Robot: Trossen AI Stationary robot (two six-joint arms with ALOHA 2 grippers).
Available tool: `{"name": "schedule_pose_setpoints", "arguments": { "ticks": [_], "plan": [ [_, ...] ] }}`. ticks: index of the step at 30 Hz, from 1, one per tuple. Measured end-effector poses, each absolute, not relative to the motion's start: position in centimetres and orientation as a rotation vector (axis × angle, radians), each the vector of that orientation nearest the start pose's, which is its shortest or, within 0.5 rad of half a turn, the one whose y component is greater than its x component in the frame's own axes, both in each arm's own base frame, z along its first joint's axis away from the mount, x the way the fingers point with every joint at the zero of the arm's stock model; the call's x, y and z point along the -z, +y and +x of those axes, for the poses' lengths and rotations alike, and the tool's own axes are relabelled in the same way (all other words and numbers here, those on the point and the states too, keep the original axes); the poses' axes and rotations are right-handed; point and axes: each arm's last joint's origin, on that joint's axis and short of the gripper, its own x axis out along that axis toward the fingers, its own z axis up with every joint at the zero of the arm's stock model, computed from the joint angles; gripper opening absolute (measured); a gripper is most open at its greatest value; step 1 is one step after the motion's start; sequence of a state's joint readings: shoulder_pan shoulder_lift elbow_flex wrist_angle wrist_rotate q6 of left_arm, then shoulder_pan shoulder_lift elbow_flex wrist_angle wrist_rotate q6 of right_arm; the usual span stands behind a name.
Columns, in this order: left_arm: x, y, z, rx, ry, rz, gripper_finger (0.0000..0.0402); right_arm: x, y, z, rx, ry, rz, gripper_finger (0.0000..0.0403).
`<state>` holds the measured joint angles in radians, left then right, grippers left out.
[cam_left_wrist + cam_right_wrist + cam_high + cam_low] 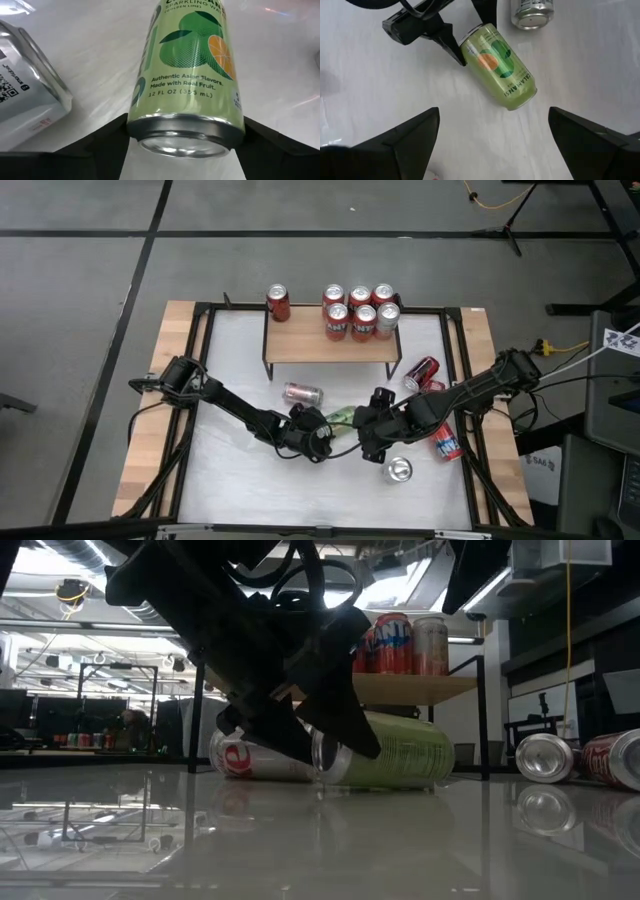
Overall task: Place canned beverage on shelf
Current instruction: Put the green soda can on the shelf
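High view showing seven cans (360, 310) already standing on the shelf (330, 346) at the back of the worktop (240, 480), so part of the job looking done. Still waiting out on the white surface: a green can (499, 66) lying on its side mid-worktop, a silver can (302, 393) lying just behind it, a few red cans (422, 372) tipped over toward the right side, and one silver can (400, 470) standing upright near the front. Left gripper (185, 150) sitting down low at the green can's end, jaws straddling it on both sides, looking close to the can but not clearly squeezing yet. Right gripper (495, 135) hovering just beside, looking down on the same can with jaws spread wide and holding nothing. Guessing the green one is next up: still needing to be gripped properly, lifted, carried back and stood on the plank beside the others.
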<state>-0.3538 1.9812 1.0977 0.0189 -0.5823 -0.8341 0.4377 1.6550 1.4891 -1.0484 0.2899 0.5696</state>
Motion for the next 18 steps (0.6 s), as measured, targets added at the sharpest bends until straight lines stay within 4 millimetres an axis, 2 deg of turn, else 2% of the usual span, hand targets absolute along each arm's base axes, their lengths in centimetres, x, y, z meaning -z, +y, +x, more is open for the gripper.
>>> {"name": "schedule_pose_setpoints", "arguments": {
  "ticks": [6, 11, 18],
  "plan": [
    [-12.4, -11.9, 36.8, -0.507, 0.621, -0.399, 0.0314, -29.3, 12.5, 29.2, 0.263, 1.170, -0.025, 0.0363],
    [-12.5, -12.0, 36.8, -0.495, 0.628, -0.406, 0.0330, -28.4, 11.4, 29.5, 0.340, 1.215, -0.071, 0.0363],
    [-12.5, -12.0, 36.9, -0.495, 0.627, -0.406, 0.0324, -24.3, 9.4, 29.6, 0.385, 1.287, -0.051, 0.0363]
  ]
}}
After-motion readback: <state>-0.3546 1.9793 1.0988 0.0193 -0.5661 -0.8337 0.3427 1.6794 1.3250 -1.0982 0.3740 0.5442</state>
